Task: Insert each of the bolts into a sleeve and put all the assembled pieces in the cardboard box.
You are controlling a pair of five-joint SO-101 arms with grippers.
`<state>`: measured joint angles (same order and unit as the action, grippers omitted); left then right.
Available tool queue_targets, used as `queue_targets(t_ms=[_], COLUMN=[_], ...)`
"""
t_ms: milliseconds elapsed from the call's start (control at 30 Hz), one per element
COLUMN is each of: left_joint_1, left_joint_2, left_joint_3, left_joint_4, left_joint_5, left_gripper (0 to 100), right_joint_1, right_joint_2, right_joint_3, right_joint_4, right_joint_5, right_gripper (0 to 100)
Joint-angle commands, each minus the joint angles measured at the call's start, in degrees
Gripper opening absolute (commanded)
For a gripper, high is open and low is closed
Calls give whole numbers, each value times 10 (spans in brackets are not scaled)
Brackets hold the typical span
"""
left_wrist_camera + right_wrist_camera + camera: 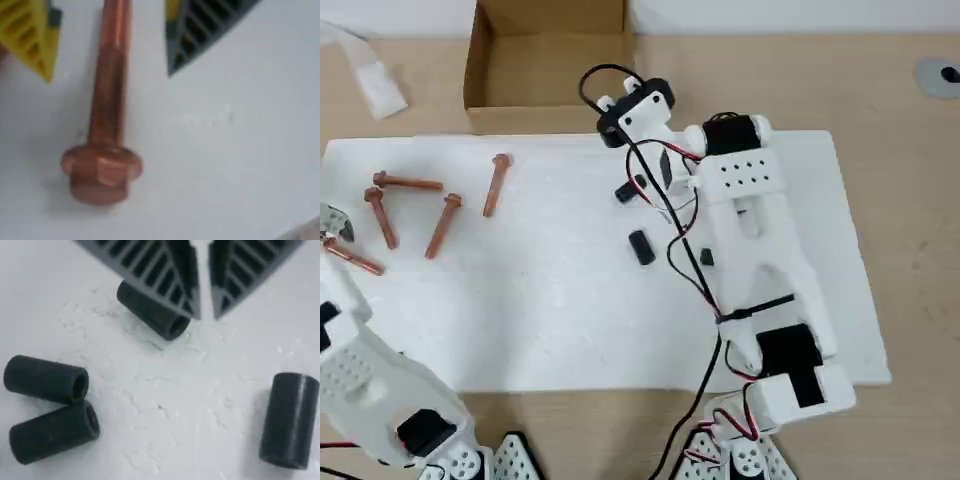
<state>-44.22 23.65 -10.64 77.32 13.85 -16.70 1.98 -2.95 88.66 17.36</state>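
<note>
White foam sheet [570,330], likely there to stop parts rolling, with the cardboard box [480,75] at its far edge. The left gripper [109,72], released, straddles a bolt [107,125] ready for pickup. The right gripper [206,315], nearly clenched and empty, hovers over a sleeve [157,317].

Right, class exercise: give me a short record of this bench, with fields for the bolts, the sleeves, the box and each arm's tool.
bolts: five copper bolts loose on the left part of the white board, none sleeved
sleeves: four black sleeves lying on the board
box: cardboard box open, beyond the board's far edge
left tool: open, either side of one bolt
right tool: nearly shut, holding nothing, above one sleeve
</note>
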Motion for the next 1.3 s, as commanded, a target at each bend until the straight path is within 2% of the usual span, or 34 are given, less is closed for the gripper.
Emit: queue_targets(t_ms=[0, 467, 667, 967, 1067, 1267], left_joint_1=[-5, -4, -4, -10, -10, -7], left_joint_2=[23, 145, 176, 180, 178, 174], left_joint_3=[-43, -74, -73, -69, -87, -202], left_joint_4=[-17, -47, -43, -41, -10, 124], left_joint_5=[4, 4, 2, -1, -11, -63], left_gripper=[164, 159, 6, 9, 9, 10], right_joint_1=[-8, -7, -8, -7, -8, -36], right_joint_2=[4, 19, 22, 21, 21, 16], right_joint_3=[-32, -33, -33, -30, -30, -35], right_joint_4=[2, 0, 3, 4, 4, 51], right_joint_5=[5, 6, 6, 6, 5, 2], right_gripper=[12, 12, 12, 12, 12, 12])
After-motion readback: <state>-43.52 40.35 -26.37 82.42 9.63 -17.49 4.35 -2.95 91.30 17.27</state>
